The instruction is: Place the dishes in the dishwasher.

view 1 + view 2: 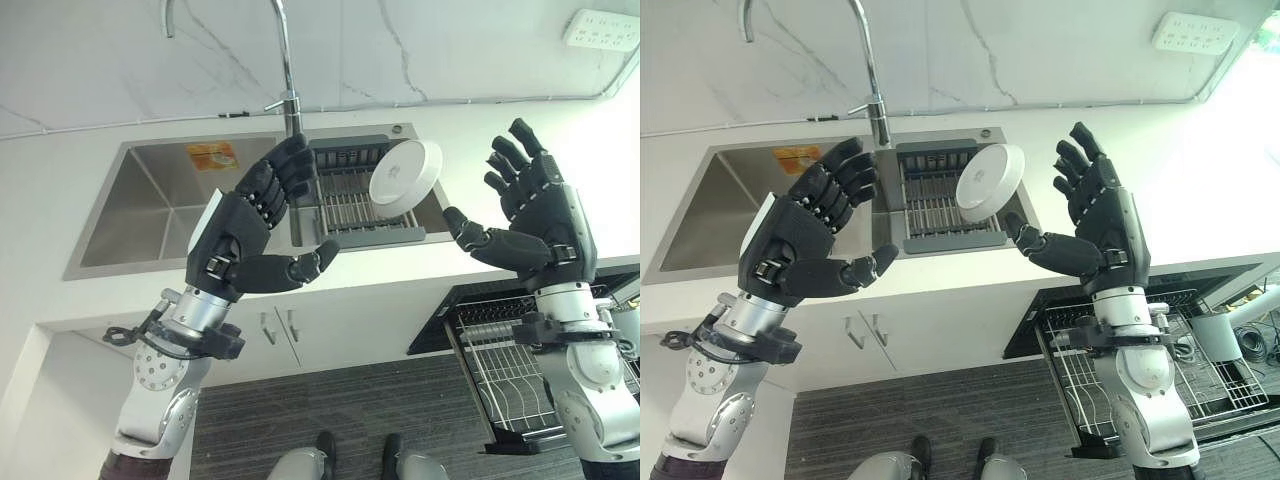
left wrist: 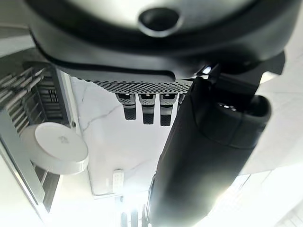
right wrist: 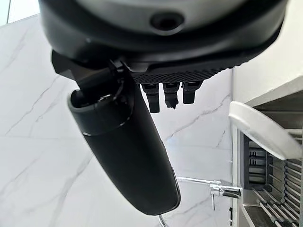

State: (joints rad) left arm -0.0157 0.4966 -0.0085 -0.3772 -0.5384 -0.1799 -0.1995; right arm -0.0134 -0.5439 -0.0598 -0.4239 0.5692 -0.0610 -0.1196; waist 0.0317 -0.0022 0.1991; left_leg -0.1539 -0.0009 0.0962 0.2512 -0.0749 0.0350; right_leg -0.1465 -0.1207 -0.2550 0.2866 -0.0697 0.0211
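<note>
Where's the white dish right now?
The white dish leans tilted on the drying rack in the sink's right basin, right of the faucet, between both raised open hands.

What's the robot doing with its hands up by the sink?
The robot is getting ready to load the dishwasher. Both hands are raised and open: the left hand and the right hand hold nothing yet. A white dish leans on its edge in the drying rack set in the sink, between the two hands. Lower down on the robot's right, the dishwasher rack is pulled out, waiting.
</note>
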